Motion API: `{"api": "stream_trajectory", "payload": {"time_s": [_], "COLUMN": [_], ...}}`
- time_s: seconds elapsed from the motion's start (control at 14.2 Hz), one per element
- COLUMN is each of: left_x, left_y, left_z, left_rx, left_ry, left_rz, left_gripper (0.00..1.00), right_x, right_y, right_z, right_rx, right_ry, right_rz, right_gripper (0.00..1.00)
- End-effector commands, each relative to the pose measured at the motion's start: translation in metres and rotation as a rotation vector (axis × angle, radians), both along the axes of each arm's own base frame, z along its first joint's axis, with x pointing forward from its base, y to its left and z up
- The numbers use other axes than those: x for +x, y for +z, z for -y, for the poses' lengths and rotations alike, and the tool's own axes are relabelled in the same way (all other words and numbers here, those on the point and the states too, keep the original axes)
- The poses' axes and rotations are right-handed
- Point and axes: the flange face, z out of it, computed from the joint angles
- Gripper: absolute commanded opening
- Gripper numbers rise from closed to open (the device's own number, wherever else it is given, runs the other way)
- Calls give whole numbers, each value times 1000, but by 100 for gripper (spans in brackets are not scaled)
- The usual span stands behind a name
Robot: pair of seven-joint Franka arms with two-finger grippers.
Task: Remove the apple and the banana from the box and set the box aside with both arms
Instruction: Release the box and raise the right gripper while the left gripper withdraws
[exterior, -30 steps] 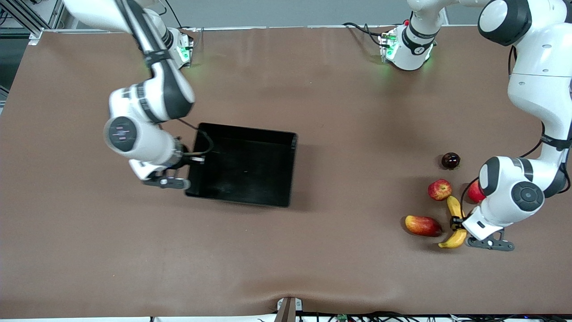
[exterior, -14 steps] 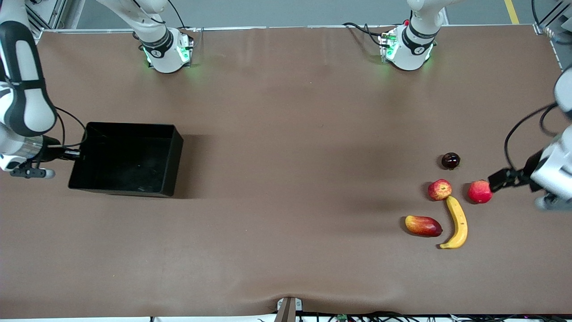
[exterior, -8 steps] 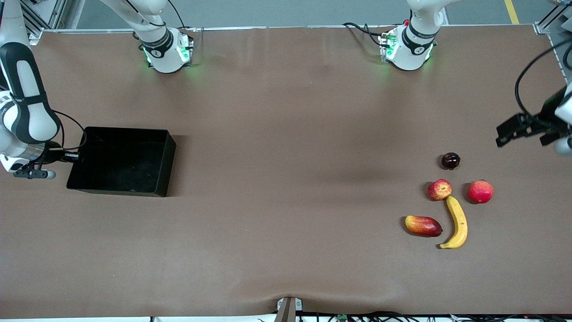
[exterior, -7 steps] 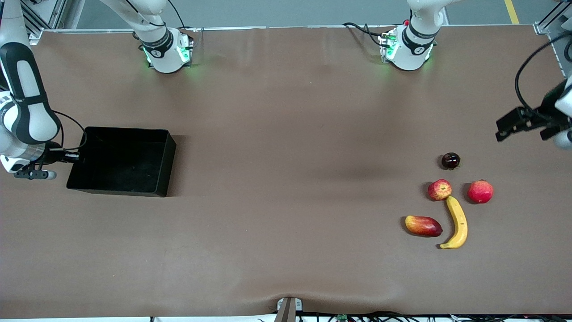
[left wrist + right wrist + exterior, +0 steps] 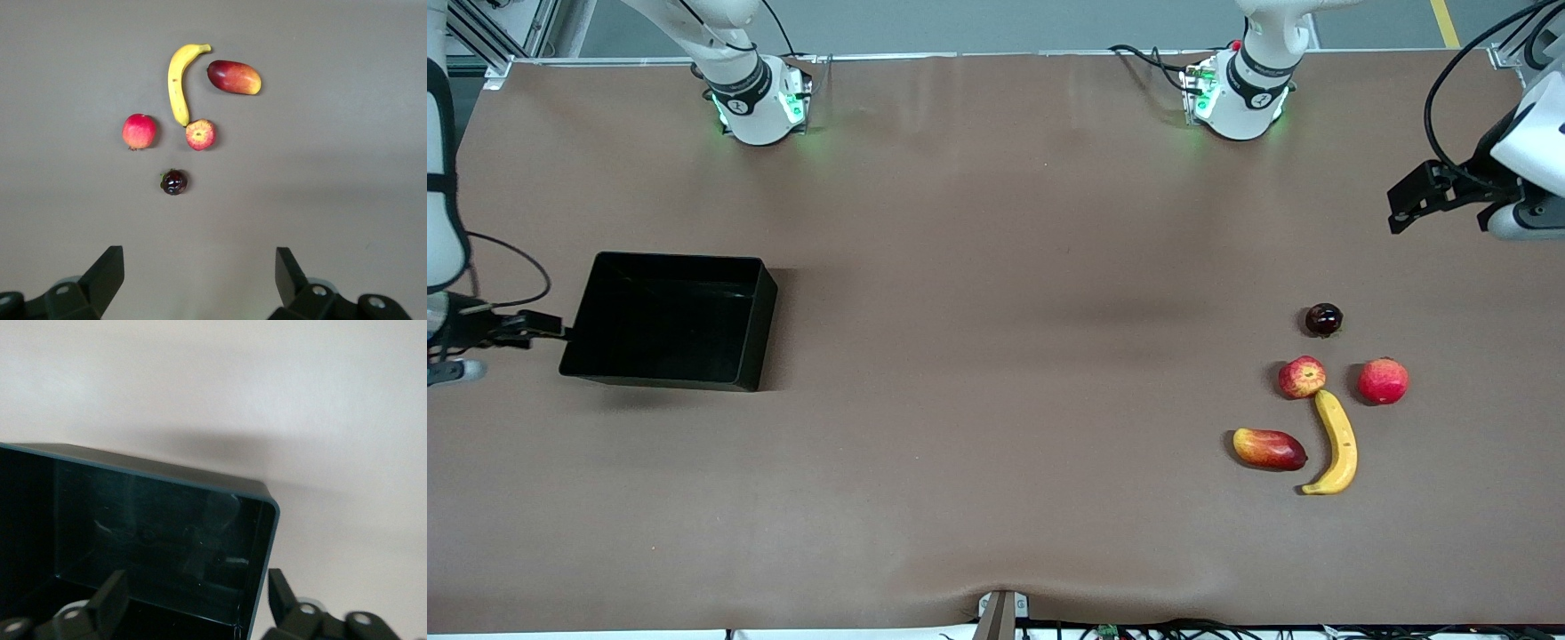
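The black box (image 5: 667, 320) rests on the table toward the right arm's end. My right gripper (image 5: 547, 327) stands open just off its end wall, holding nothing; in the right wrist view that gripper (image 5: 197, 597) looks down on a corner of the box (image 5: 167, 480). The banana (image 5: 1338, 440) and the small apple (image 5: 1302, 376) lie together toward the left arm's end. My left gripper (image 5: 1405, 203) hangs open and empty over bare table near them. From the left wrist view, its gripper (image 5: 198, 277) sees the banana (image 5: 177, 80) and apple (image 5: 200, 134) well apart from it.
An all-red round fruit (image 5: 1383, 380), a red-and-yellow mango (image 5: 1269, 448) and a small dark fruit (image 5: 1323, 319) lie around the banana and apple. Both arm bases (image 5: 760, 98) stand at the table's edge farthest from the front camera.
My right gripper has opened, let go of the box's wall and drawn back toward the table's end. My left gripper has risen away from the fruits. The box now lies still.
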Motion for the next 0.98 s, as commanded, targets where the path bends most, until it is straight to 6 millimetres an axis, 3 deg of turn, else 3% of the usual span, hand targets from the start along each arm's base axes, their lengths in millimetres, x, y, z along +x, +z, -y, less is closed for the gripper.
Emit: {"api": "stream_trajectory", "payload": {"time_s": [0.0, 0.14, 0.28, 0.49, 0.63, 0.91], "left_x": [-23, -21, -19, -26, -28, -22], "left_y": [9, 8, 6, 1, 2, 1], "left_z": [-5, -12, -17, -12, -15, -15], "left_rx": [-13, -12, -14, -10, -9, -10], "left_ry": [10, 19, 18, 21, 30, 12], "left_rz": [9, 9, 11, -11, -9, 4], "left_gripper": [100, 100, 100, 100, 100, 100], "right_x": [21, 37, 39, 27, 16, -17], "right_y": [26, 46, 60, 90, 110, 164], "right_z": [-34, -83, -99, -121, -125, -168], "right_rx": [-35, -90, -98, -99, -99, -116], "right_ry": [94, 197, 161, 76, 38, -101], "right_rz": [1, 2, -23, -47, -58, -81], "right_gripper": [100, 100, 100, 100, 100, 100]}}
